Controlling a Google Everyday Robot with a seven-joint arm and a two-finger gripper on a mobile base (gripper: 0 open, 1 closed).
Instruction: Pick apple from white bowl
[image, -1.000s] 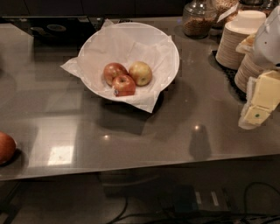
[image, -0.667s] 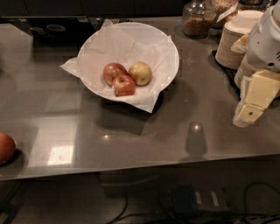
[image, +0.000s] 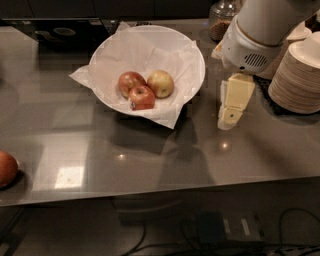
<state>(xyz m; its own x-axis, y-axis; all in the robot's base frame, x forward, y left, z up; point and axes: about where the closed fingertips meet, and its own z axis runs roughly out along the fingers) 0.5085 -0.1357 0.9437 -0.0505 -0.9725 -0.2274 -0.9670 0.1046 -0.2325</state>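
Gripper (image: 226, 122) beside the white bowl (image: 201, 65), apple (image: 160, 83) inside it

The pale apple lies in the white bowl on its crinkled paper, just beside two red apples (image: 136, 90), on their gripper side. The gripper hangs just outside the bowl's right rim, well above the counter (image: 150, 165) and apart from the apple; whether it is spread or closed does not show. Stacks of paper bowls (image: 299, 75) stand beyond the gripper from the bowl, and an orange-red fruit (image: 6, 169) lies well off the bowl's opposite side

no readable text, none on gripper (image: 228, 119) right of white bowl (image: 201, 59)
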